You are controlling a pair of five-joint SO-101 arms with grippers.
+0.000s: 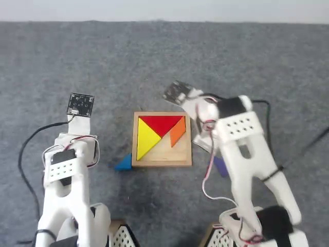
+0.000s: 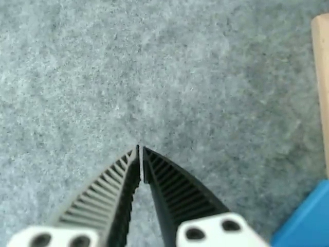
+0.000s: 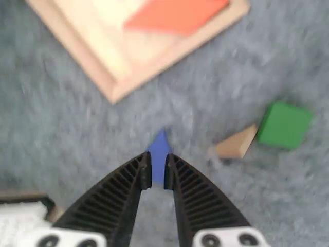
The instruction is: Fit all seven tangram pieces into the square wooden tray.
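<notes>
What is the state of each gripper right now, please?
Left gripper: closed, holding nothing.
Right gripper: closed, holding nothing.

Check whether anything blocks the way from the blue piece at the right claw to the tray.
Nothing visible does. Only bare carpet lies between the dark blue piece below the right claw and the tray; its raised rim must be cleared. The green block and tan piece lie aside.

A grey carpet-like surface (image 1: 103, 62) spreads underneath, with a pale strip (image 1: 164, 9) along its far edge.
</notes>
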